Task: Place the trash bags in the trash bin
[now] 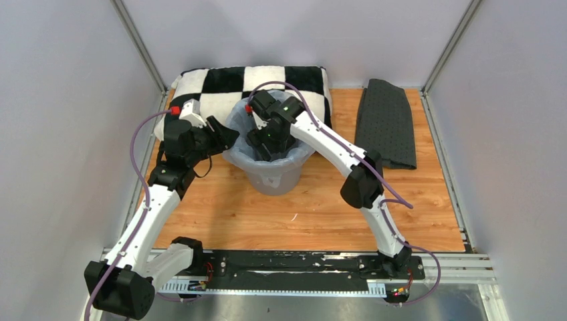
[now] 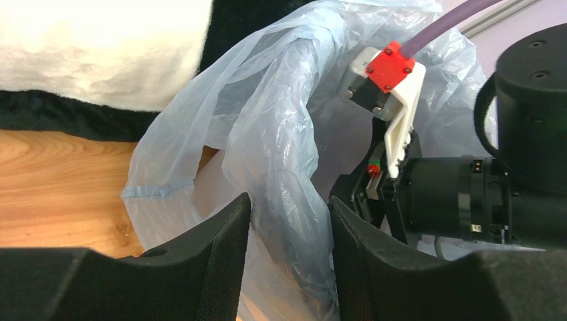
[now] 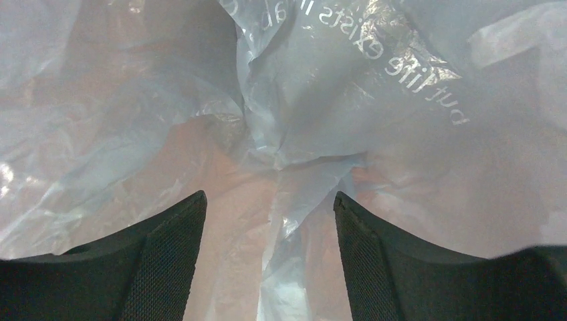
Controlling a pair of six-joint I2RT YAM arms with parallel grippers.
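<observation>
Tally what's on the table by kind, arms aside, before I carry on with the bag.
trash bag: 1
trash bin: 1
checkered pillow: 1
dark grey mat: 1
Total: 4

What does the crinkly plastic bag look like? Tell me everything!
The bag is thin, see-through, pale blue plastic, all crinkled, with white letters printed on it. It sits in the grey bin, its edge spilling over the rim. A fold runs between the left fingers; the right fingers are spread open inside it.
</observation>
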